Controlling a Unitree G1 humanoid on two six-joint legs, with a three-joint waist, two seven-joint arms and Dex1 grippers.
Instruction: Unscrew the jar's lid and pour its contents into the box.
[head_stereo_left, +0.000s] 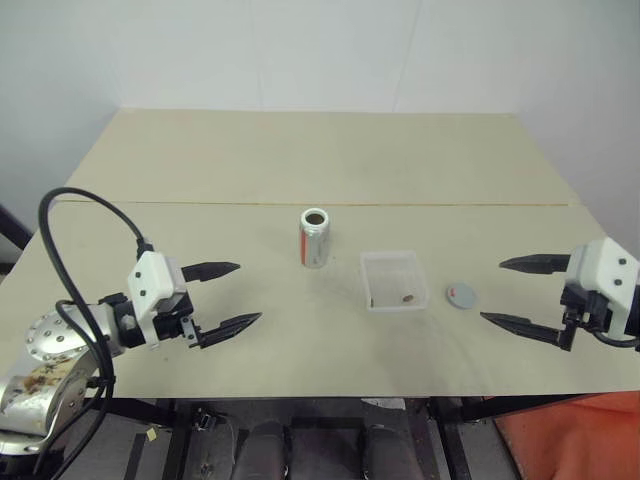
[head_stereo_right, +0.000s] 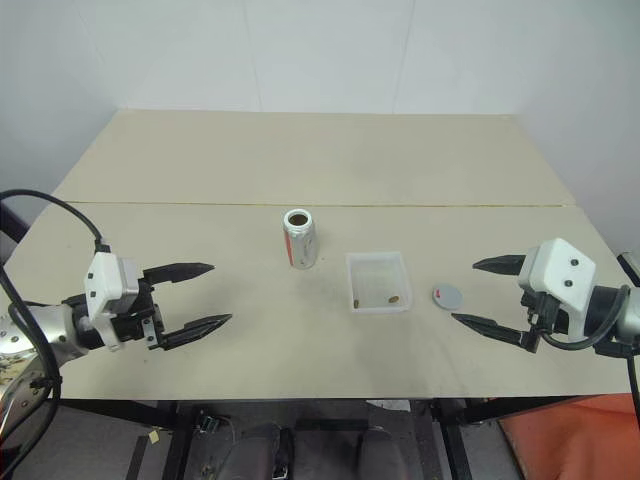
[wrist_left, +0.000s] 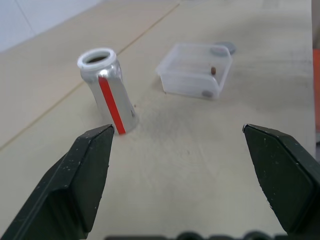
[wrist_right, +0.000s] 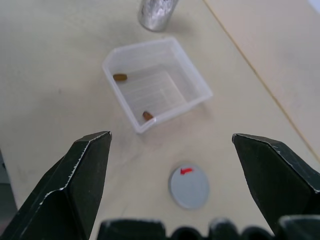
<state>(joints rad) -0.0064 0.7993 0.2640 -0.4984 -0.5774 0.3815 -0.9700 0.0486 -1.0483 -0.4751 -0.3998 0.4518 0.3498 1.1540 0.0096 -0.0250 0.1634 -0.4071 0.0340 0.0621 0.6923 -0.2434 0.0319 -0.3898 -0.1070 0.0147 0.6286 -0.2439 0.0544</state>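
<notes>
On the table (head_stereo_left: 300, 160), the left gripper (head_stereo_left: 228, 295) and the right gripper (head_stereo_left: 518, 292) are held wide open and empty at the near left and near right, their fingers pointed inward toward the middle. The box (head_stereo_left: 392, 280) is set flat near the centre with the contents (wrist_right: 120, 77) (two brown bits) lying inside. The jar (head_stereo_left: 315, 238) is stood upright just left of it, long axis vertical and open mouth upward, while the lid (head_stereo_left: 461, 296) is laid flat just right of the box.
</notes>
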